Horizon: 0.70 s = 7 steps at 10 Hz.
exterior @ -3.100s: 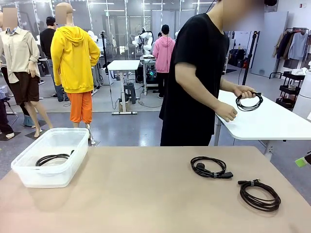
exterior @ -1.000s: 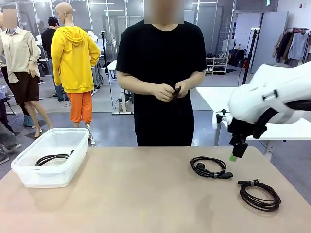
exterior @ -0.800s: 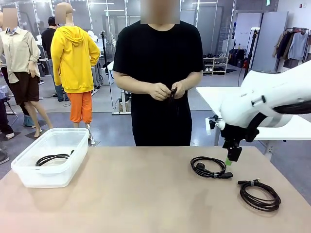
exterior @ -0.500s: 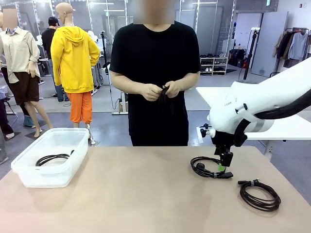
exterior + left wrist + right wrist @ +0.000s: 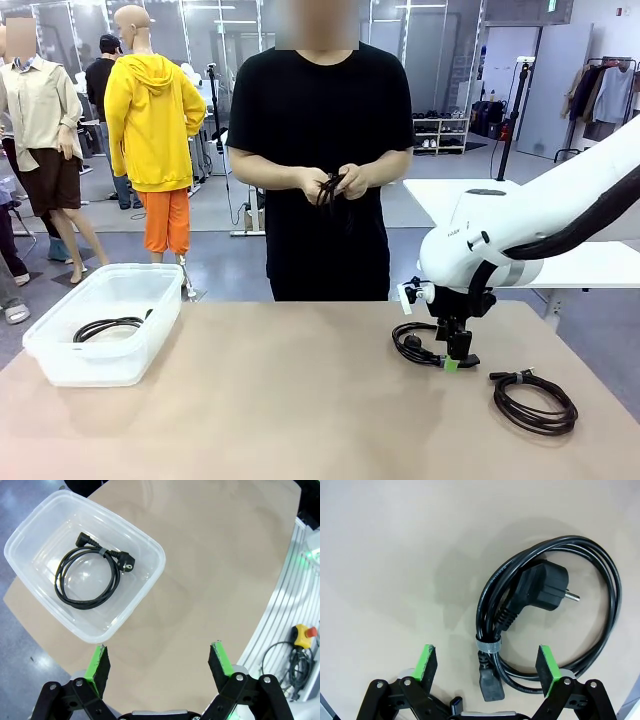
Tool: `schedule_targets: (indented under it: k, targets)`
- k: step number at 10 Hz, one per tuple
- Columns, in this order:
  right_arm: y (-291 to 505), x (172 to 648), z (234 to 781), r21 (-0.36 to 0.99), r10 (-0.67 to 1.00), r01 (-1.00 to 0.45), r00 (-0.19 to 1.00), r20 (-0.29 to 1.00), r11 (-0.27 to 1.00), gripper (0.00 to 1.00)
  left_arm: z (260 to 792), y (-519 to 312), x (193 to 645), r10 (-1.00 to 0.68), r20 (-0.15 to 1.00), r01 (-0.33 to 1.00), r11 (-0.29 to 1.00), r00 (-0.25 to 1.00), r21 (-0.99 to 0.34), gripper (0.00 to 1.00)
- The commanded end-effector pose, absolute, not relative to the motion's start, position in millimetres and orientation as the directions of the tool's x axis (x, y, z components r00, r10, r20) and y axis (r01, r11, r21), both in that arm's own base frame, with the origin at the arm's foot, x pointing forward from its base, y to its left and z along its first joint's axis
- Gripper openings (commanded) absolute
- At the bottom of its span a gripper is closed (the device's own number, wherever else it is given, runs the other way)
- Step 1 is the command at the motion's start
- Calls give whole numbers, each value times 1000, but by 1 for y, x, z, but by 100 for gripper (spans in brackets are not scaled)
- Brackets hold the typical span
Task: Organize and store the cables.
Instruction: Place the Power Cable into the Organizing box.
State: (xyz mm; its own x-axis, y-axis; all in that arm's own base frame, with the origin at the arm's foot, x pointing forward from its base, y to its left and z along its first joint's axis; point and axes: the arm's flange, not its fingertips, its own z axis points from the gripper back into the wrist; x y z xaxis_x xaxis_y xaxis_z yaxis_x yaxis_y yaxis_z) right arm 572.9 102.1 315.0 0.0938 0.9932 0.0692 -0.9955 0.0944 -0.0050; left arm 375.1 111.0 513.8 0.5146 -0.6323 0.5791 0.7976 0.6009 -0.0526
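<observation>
At the left, the clear rectangular plastic bin (image 5: 85, 365) holds one black coiled cable (image 5: 102, 553). The left gripper (image 5: 160, 662) hangs above the table near this bin, its jaws spread wide with nothing between them. Toward the right, the right gripper (image 5: 486, 666) is low over the black coiled cable with a chunky plug (image 5: 552, 592), its jaws also spread. The grey tie (image 5: 487, 646) and its bundled strands lie between the green pads and run along the fingers, so I judge closing here would catch them, while another black coil (image 5: 535, 402) lies farther right.
</observation>
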Motion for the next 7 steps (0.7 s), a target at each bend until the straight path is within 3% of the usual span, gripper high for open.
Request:
schedule_targets:
  k: [1,4,7]
  targets:
    - [104,583,313,15,995,-996,92,49,91,100,514,112,376,-634,581,800,598,511,-51,100]
    - [103,589,301,44,993,-994,105,50,103,100,514,112,376,-634,581,800,598,511,-51,100]
    - [104,591,300,34,992,-993,117,49,116,12,514,112,376,-634,581,800,598,511,-51,100]
